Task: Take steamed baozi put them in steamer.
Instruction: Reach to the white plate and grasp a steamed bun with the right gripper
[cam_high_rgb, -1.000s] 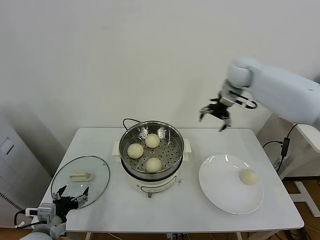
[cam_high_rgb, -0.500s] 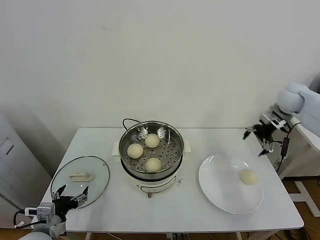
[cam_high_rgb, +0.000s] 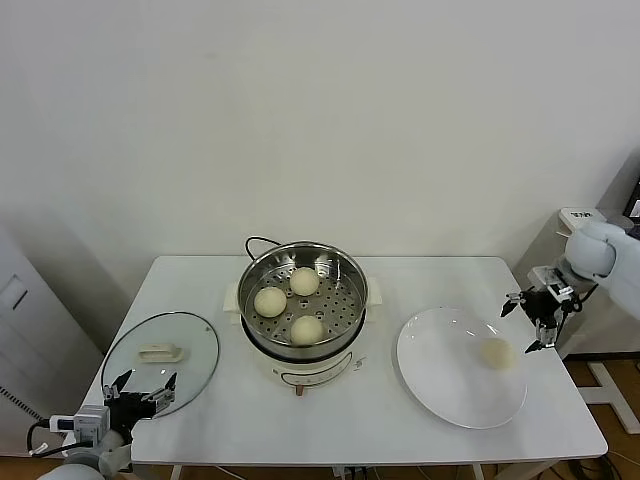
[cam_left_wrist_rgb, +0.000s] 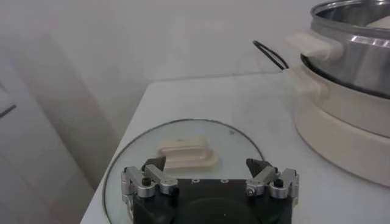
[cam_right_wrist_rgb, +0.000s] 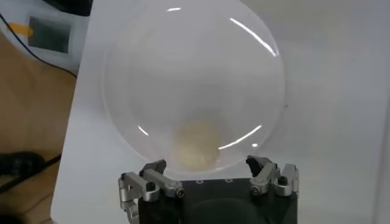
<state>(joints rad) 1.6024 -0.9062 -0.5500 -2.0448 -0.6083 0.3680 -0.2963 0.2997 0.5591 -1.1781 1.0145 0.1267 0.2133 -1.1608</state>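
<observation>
The steel steamer (cam_high_rgb: 345, 262) stands on its white cooker base mid-table and holds three cream baozi (cam_high_rgb: 305, 281). A fourth baozi (cam_high_rgb: 496, 353) lies on the white plate (cam_high_rgb: 440, 380) at the right. My right gripper (cam_high_rgb: 535, 315) is open and empty, hovering just right of and above that baozi; in the right wrist view the baozi (cam_right_wrist_rgb: 196, 143) lies on the plate (cam_right_wrist_rgb: 152, 67) between the spread fingers of the right gripper (cam_right_wrist_rgb: 207, 172). My left gripper (cam_high_rgb: 140, 387) is open and parked low at the table's front left.
A round glass lid (cam_high_rgb: 195, 345) with a cream handle (cam_high_rgb: 160, 352) lies at the left, also in the left wrist view (cam_left_wrist_rgb: 183, 153). A black cord (cam_high_rgb: 256, 242) runs behind the cooker. The table's right edge is just beyond the plate.
My right gripper has swung from high up between the steamer and the plate out to the right and down, ending beside the baozi on the plate. The left arm has not moved.
</observation>
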